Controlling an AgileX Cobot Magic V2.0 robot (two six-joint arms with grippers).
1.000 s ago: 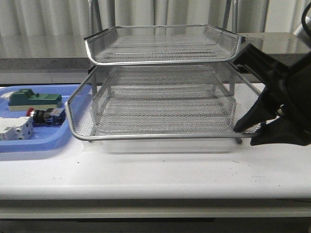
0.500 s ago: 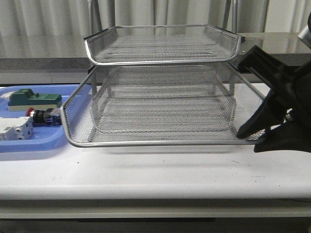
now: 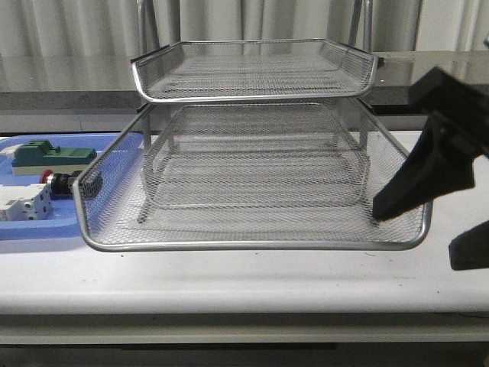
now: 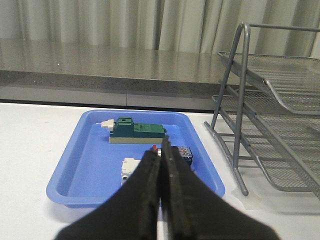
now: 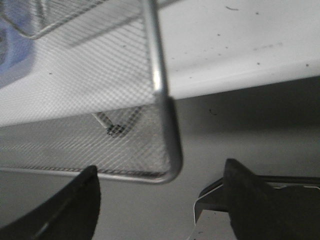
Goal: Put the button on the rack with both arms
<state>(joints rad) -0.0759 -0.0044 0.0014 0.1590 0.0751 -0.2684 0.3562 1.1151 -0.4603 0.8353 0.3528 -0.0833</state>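
The rack (image 3: 252,95) stands mid-table, and its middle tray (image 3: 252,245) is slid far out toward the front. My right gripper (image 3: 419,235) is open, and the tray's front right corner (image 5: 170,150) lies between its fingers without being clamped. The button (image 3: 59,182) lies in the blue tray (image 3: 30,229), its red cap showing beside the pulled-out mesh. My left gripper (image 4: 161,150) is shut and empty. It hovers short of the blue tray, and its tips hide only a small part of the button (image 4: 183,152).
The blue tray (image 4: 75,175) also holds a green-and-beige block (image 3: 50,155) and a white breaker-like block (image 3: 23,205). The rack's frame leg (image 4: 242,115) stands just beside the tray. The table's front edge runs below the pulled-out tray.
The middle tray has slid out toward the front, covering part of the blue tray. My right gripper moved forward with it and has now opened off the rim.
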